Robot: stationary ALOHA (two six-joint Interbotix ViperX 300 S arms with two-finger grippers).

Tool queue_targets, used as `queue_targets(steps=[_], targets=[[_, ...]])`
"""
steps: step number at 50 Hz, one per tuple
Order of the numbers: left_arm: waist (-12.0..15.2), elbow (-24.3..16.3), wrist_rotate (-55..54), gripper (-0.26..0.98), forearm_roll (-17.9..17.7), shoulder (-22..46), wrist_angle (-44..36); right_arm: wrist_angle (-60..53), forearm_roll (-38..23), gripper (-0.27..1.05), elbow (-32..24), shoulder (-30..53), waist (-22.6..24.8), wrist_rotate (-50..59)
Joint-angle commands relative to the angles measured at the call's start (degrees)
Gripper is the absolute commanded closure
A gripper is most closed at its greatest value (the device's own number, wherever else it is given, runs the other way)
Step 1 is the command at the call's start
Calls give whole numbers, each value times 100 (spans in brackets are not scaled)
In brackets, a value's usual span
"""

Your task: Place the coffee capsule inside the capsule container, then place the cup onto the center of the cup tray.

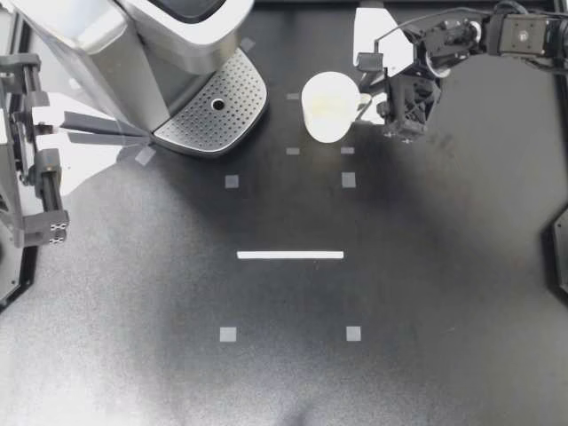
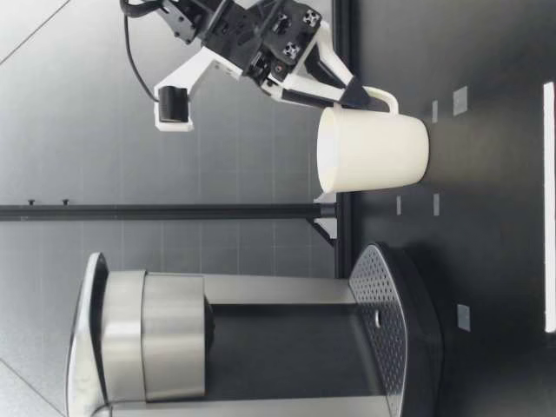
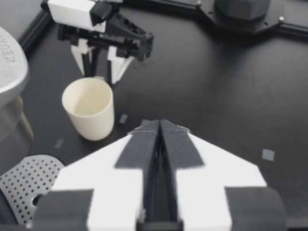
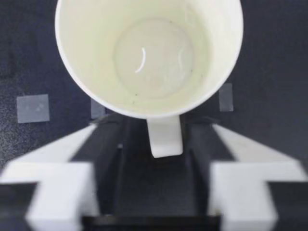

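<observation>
Standing upright near the worktop's far edge, the cup (image 1: pixel 327 106) sits just beside the tray (image 1: pixel 232 114). A narrow gap of bare worktop (image 1: pixel 426 293) lies between them, and the cup's handle (image 1: pixel 362 101) is turned toward my right side. The right claw (image 1: pixel 373 100) meets that handle. Its fingers (image 4: pixel 103 144) are spread wide with the handle between them, and a gap shows on each side, so neither finger touches it. In the low view the claw slants down to the handle from above, its tips by the handle's upper part.

The machine (image 1: pixel 151 44) fills the worktop's far left corner, and its perforated tray juts out toward the cup. The left claw (image 1: pixel 142 135) lies by the left edge and points at the tray's rim. Its tips are well above the rim and do not touch it. Its pads (image 3: pixel 142 149) are pressed flat together with nothing between them.

Small grey tape squares (image 1: pixel 232 181) dot the worktop around the cup, and a white strip (image 1: pixel 290 255) lies near the middle.
</observation>
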Motion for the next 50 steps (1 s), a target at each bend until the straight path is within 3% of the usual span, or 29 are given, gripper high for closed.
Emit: queue_targets(steps=[1, 14, 27, 35, 50], targets=[[-9, -70, 9, 61, 26, -26, -26, -44, 18, 44, -62, -79, -44, 0], [-9, -70, 9, 61, 26, -26, -26, -35, 26, 63, -70, -158, -44, 18], [-9, -53, 9, 61, 26, -44, -53, 158, 308, 64, -79, -466, -26, 158], [-9, 53, 0, 61, 26, -141, -114, 123, 598, 64, -211, -703, 281, 264], [-9, 123, 0, 61, 26, -255, -220, 123, 668, 64, -949, -132, 677, 519]])
